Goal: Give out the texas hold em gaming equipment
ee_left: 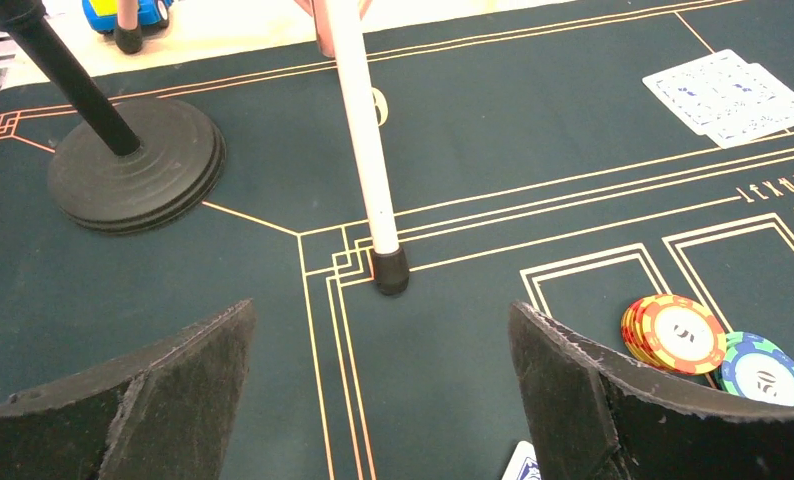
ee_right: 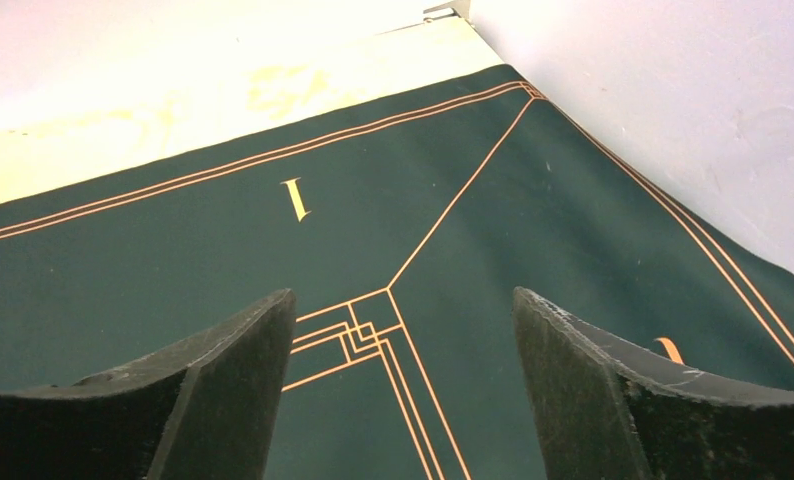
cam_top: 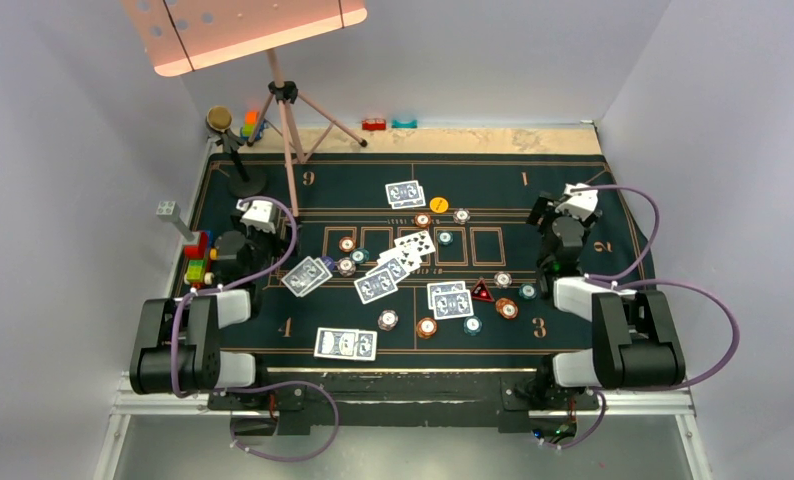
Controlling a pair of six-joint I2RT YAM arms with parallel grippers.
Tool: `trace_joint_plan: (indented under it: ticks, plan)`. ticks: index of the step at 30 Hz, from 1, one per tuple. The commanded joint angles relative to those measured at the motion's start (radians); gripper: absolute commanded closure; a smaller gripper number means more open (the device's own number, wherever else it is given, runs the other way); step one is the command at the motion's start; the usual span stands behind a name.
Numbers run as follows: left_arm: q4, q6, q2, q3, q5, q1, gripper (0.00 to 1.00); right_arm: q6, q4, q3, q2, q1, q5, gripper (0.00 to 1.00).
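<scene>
Currently released and empty at left gripper (ee_left: 381, 350), over the mat (ee_right: 173, 260) by its left edge, tripod leg (ee_left: 365, 150) dead ahead. Just right of its right finger: orange chip stack (ee_left: 678, 335) and teal chip (ee_left: 766, 372), lying flat. Likewise spread, grasping nothing, at right gripper (ee_right: 403, 340), over mat's far right corner. Cards (cam_top: 378, 287), red marker (cam_top: 483, 292) bunched mid-mat, leftward of those fingers. Looks like left arm nearer the chips.

Your pink tripod stand (cam_top: 285, 130) has one foot on the dark green mat (cam_top: 273, 335), with a black round-based post (cam_top: 237, 165) just left of it. Stacked colourful blocks (cam_top: 198, 258) sit off the mat's left edge, and a red brick (cam_top: 374, 124) lies beyond its far edge.
</scene>
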Motion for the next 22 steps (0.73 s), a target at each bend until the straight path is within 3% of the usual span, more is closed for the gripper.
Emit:
trace_joint_plan:
  ticks: [1,3,22]
  plan:
    - [0.033,-0.012,0.000,0.030,-0.006,-0.004,0.00,0.003,0.100,-0.024,-0.030,0.004,-0.003,0.05]
    - [0.043,-0.012,-0.001,0.025,-0.005,-0.004,0.00,-0.002,0.108,-0.033,-0.035,0.003,-0.008,0.02]
    - [0.038,-0.012,-0.001,0.027,-0.007,-0.005,0.00,-0.004,0.060,0.001,-0.025,0.005,-0.014,0.02]
